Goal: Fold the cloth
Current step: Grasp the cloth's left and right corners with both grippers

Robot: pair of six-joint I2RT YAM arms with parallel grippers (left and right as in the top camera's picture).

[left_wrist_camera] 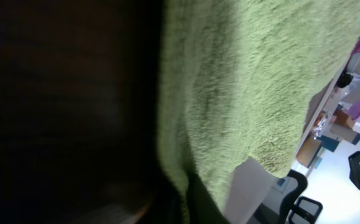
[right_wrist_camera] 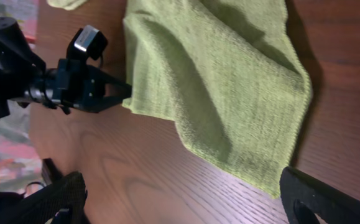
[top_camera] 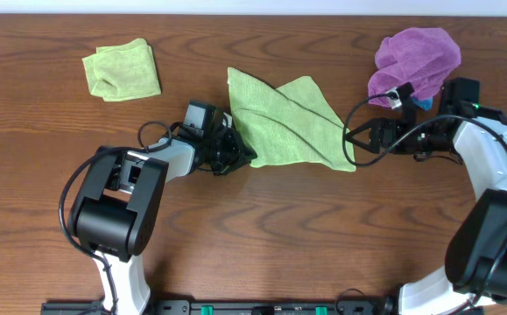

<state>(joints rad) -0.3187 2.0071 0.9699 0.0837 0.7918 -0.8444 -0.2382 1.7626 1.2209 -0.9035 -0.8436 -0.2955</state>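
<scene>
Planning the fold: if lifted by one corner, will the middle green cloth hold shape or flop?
Probably flops: the green cloth lies in soft creases. Likely light and not slippery, given its fuzzy pile.

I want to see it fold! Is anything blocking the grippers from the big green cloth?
Nothing visible. The left gripper sits at the left edge of the cloth, the right gripper at its right corner.

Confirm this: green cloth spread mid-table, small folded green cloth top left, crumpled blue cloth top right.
Not quite. The overhead view shows the crumpled cloth top right is purple, not blue. The spread green cloth and small folded green cloth are as stated.
</scene>
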